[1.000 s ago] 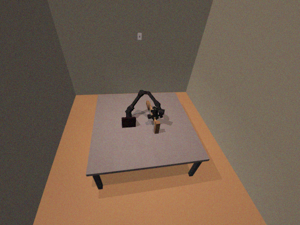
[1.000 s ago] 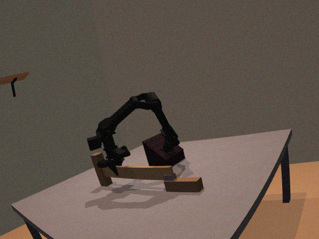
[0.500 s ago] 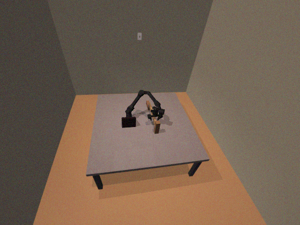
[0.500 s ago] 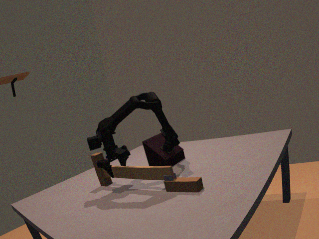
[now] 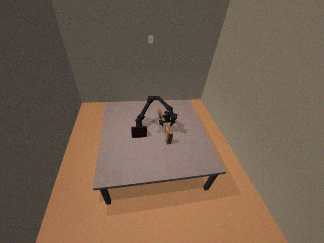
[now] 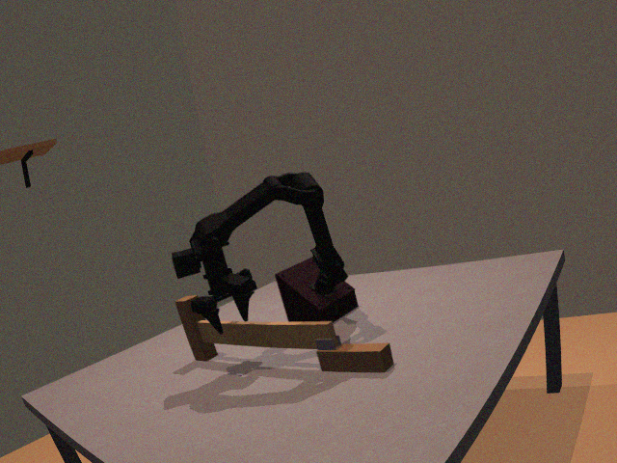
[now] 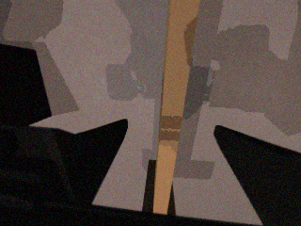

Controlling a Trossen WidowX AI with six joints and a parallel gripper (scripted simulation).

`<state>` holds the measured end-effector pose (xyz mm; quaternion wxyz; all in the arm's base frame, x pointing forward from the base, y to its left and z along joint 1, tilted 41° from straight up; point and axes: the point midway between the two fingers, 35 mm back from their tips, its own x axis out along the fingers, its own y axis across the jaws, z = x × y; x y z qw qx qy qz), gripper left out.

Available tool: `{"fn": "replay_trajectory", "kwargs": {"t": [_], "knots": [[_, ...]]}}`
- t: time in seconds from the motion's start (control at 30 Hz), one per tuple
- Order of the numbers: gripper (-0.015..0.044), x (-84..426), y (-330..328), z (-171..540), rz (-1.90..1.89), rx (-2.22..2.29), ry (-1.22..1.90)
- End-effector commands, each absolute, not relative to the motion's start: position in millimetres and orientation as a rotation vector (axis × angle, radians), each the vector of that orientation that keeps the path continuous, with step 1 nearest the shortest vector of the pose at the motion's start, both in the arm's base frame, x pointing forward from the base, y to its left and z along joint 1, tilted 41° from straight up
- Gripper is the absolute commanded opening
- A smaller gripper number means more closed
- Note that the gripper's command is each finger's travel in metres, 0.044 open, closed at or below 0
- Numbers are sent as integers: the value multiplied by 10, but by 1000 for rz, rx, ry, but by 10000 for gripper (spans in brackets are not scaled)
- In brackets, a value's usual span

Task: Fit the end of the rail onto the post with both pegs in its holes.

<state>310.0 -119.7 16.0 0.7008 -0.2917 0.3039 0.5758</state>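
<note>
In the exterior view the post (image 6: 192, 326) stands just left of the jaws, the rail (image 6: 269, 334) runs level below them and rightward to the footboard (image 6: 355, 356). The gripper (image 6: 229, 314) is spread almost fully and holds nothing, one finger on either side of the rail. The rail looks stiff, light and plain-sided, best pinched across its narrow width near the post end.

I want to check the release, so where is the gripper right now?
In the exterior view the gripper hangs open just above the rail, near its end at the post, left of the arm's dark base; its fingers hold nothing.
</note>
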Motion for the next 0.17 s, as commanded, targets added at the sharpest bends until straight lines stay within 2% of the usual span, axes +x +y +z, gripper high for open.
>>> {"fn": "replay_trajectory", "kwargs": {"t": [0.0, 0.13], "knots": [[440, 3097, -1184, 161, 1284, -638, 681], [440, 3097, -1184, 161, 1284, -638, 681]]}}
